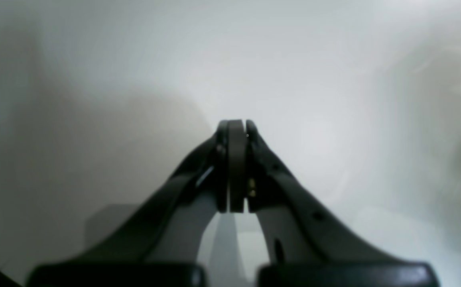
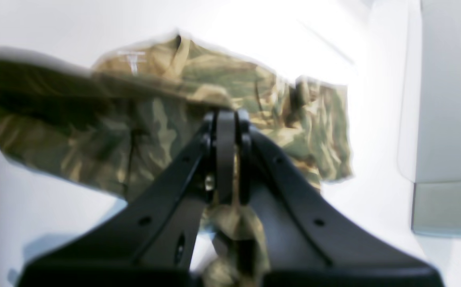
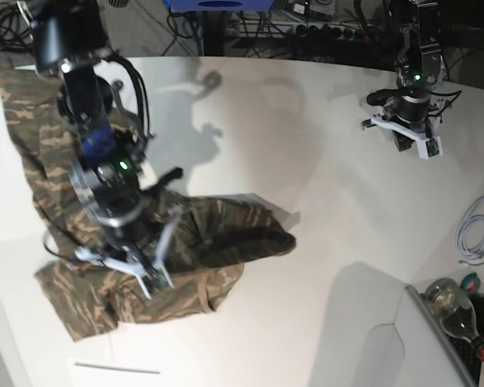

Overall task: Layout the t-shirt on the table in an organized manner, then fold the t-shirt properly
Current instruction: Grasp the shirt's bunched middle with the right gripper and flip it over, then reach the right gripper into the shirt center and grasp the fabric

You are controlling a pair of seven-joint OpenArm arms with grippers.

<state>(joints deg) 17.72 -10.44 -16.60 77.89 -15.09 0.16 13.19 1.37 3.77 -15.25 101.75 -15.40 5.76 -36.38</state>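
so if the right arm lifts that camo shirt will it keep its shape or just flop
Probably flop: the t-shirt lies rumpled in soft folds, so it looks limp. Pinched at one spot by the right gripper, the rest would likely hang and drag across the table. It also looks light.

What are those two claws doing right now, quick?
Left gripper: shut, holding nothing, over the bare table.
Right gripper: shut on the t-shirt, pinching a fold of it.
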